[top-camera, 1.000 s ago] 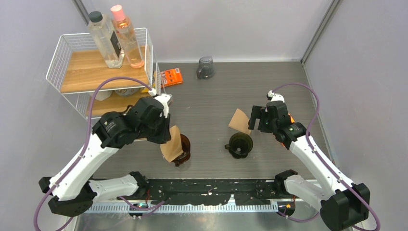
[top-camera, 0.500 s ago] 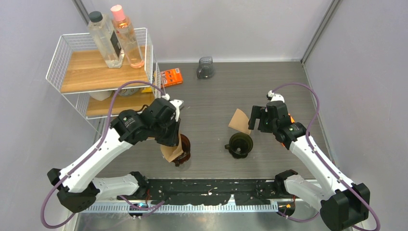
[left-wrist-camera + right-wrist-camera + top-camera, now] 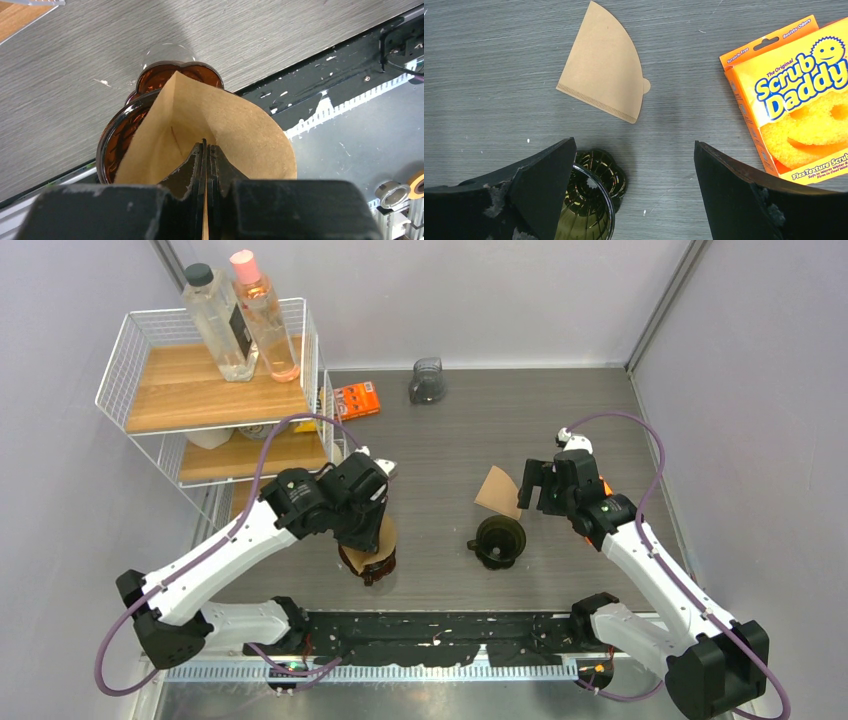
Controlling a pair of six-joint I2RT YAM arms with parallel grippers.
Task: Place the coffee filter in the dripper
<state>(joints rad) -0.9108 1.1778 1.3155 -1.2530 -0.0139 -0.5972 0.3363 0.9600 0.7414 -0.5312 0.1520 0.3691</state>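
Pinching the edge of a brown paper filter [image 3: 220, 130], the left gripper [image 3: 206, 150] has its jaws clamped on the paper at the lower middle of its wrist view. The opened cone sits over the amber dripper [image 3: 117, 135], its left side inside the rim and its right side overhanging it. The right gripper [image 3: 636, 170] hangs with jaws wide apart above a dark dripper [image 3: 596, 192]. A second filter [image 3: 604, 85] lies flat on the table [image 3: 484, 60] higher in that frame, with an orange sponge box [image 3: 794, 110] at right.
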